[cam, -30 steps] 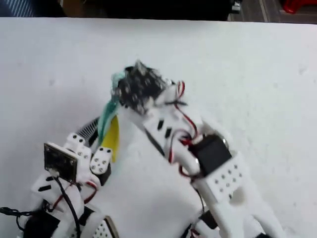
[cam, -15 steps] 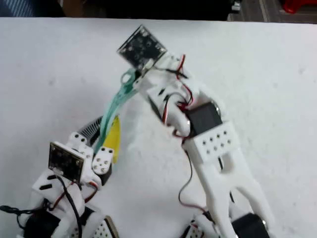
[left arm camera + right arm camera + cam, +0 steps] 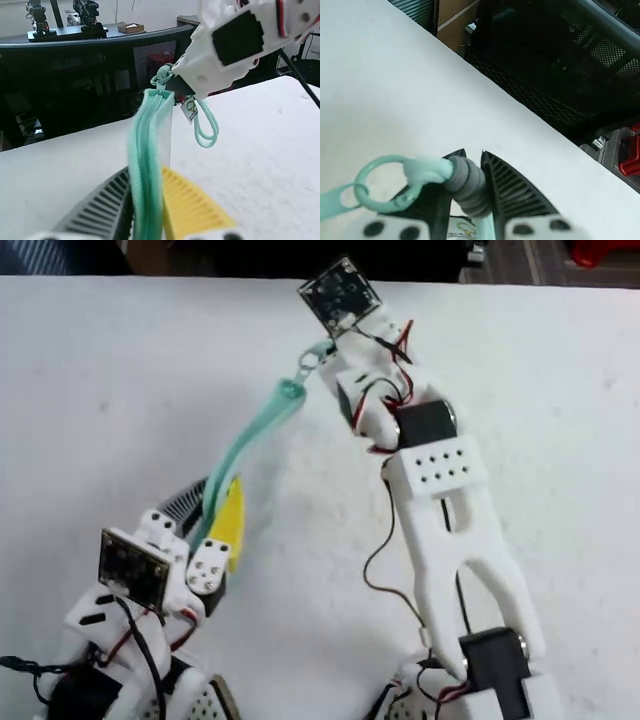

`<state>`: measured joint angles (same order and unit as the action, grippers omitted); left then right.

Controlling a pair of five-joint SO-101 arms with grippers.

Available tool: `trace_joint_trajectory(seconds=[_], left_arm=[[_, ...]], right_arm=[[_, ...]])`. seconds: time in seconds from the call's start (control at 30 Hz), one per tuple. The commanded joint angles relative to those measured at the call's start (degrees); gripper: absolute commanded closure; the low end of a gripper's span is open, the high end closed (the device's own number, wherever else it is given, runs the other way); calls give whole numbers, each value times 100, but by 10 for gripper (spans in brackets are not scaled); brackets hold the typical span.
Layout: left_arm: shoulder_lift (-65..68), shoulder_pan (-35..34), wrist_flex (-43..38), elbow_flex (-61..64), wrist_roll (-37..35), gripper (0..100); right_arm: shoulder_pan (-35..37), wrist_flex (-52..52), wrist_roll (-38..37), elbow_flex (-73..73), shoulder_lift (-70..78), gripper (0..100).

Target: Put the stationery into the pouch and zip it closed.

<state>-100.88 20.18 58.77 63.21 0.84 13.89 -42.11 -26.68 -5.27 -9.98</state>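
The teal pouch (image 3: 245, 445) hangs stretched above the white counter (image 3: 120, 370) between the two arms. The left gripper (image 3: 208, 510) is clamped on its near end, between grey and yellow fingers. The right gripper (image 3: 474, 160) is clamped on the pull cord (image 3: 467, 186) at the far end

Pouch (image 3: 240, 448) lower end hidden inside left hand (image 3: 208, 508); high view: right hand (image 3: 472, 156) tips apparently under wrist camera (image 3: 342, 295).

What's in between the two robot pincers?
The green pouch, stretched from the left pincer to the right pincer, which grips its pull loop; the high view shows it.
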Motion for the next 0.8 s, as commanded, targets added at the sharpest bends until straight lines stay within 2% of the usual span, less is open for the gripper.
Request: trace_joint_trajectory(seconds=[0.0, 0.27, 0.37, 0.47, 0.53, 0.63, 0.77], left_arm=[[31, -136, 167, -167, 18, 980], [31, -136, 167, -149, 18, 980], [31, -154, 132, -132, 18, 980], [31, -198, 132, -123, 18, 980], [31, -189, 132, -123, 18, 980], [31, -145, 132, -123, 18, 980], [31, -145, 132, -114, 9, 980]], right_arm=[[-769, 268, 0, 624, 295, 980], [-725, -664, 0, 1398, 716, 973], [-602, -1666, 88, 1626, 426, 899], [-514, -2932, 1029, 1776, -171, 735], [-409, -3670, 1442, 1978, -646, 676], [-48, -4488, 1600, 2567, -1244, 708], [1095, -5218, 2426, 3569, -1376, 732]])
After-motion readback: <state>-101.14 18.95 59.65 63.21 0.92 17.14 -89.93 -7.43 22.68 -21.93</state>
